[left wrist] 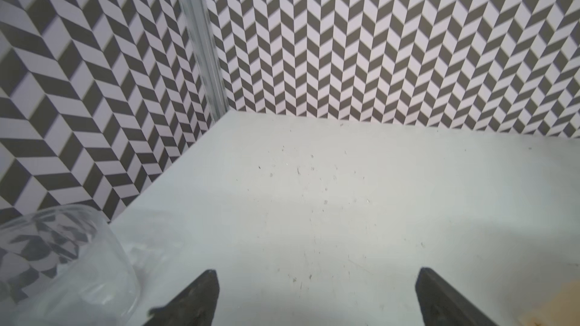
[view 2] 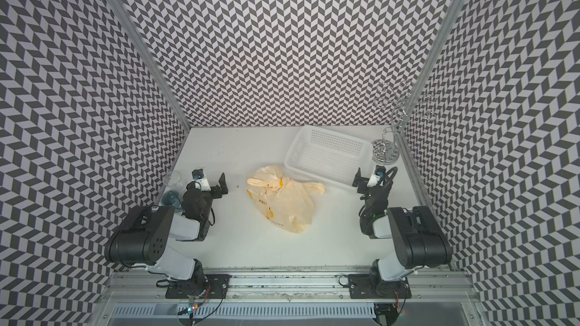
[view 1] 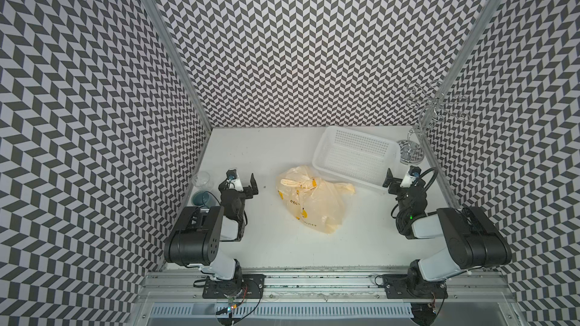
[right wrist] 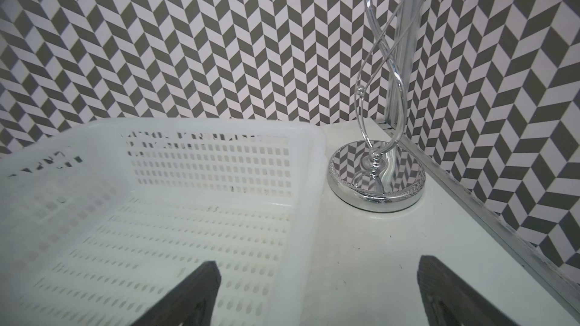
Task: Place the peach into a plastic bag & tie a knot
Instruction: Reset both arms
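- Both top views: the plastic bag (view 1: pixel 309 203) lies slumped near the middle of the table (view 1: pixel 251 152), with the knot (view 1: pixel 303 183) bunched at its 12 o'clock end. I can't plainly see the peach — just an orange glow (view 1: pixel 326 203) through the film, so I'd guess it's inside.
- Same views: the left tool (view 1: pixel 252 185) sits at the bag's 9 o'clock and the right tool (view 1: pixel 389 181) at its 3 o'clock. Both are well apart from the bag, jaws spread wide, holding nothing.
- My main worry is the handle strip (view 1: pixel 343 188) that pokes out loose toward 3 o'clock. If that knot is only a twist, any lift or nudge could let it slip and the peach rolls out.
- Left wrist view: the left tool (left wrist: pixel 316 272) gapes over bare table with nothing between the fingers. A clear glass (left wrist: pixel 62 261) stands just beside one finger, so a careless swing tips it over.
- Right wrist view: the right tool (right wrist: pixel 317 261) is wide open and empty too, sitting over the rim of the white basket (right wrist: pixel 157 164), with the chrome stand (right wrist: pixel 376 183) near. A low sweep toward the bag could hook that rim and shove the basket into the bag.
- The film also looks really thin — a fingertip catching it on a re-grab could tear it.
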`<state>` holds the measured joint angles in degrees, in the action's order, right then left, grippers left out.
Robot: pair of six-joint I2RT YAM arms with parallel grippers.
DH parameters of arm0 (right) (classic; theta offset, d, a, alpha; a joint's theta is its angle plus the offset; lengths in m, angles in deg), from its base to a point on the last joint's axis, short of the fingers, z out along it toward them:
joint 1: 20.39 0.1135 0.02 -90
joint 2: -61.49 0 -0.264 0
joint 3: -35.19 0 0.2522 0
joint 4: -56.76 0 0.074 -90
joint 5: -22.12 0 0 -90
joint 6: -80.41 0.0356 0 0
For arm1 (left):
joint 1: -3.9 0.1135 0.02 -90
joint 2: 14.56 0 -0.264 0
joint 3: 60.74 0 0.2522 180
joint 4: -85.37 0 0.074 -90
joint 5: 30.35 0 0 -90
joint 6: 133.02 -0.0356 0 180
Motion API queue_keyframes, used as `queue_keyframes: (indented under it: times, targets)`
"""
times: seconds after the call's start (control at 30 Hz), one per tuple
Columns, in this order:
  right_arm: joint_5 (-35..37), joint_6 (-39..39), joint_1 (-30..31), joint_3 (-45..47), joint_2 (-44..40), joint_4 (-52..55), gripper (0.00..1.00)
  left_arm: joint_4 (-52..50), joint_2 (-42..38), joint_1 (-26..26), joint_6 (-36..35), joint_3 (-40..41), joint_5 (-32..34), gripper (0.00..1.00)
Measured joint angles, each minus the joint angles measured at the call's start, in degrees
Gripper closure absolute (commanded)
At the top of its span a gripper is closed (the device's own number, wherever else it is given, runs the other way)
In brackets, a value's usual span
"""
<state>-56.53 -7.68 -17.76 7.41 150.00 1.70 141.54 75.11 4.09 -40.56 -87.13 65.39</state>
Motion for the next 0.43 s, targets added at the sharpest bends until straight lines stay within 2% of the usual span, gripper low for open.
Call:
queue_keyframes:
  times: [0.07,0.23,0.43]
  targets:
    - [-0.87,0.04,-0.15,1.14,0.44,-3.06,0.01,0.42,-0.39,-0.68,-0.28,-0.46,0.87,0.01]
    - [-1.40,0.09,-0.20,1.01,0.24,-1.81,0.01,3.65,-0.33,-5.03,-2.12,-0.26,4.28,0.01]
    - [-2.01,0.07,-0.20,0.46,0.24,-1.77,0.00,5.46,-0.28,-5.42,-3.32,0.04,6.05,0.01]
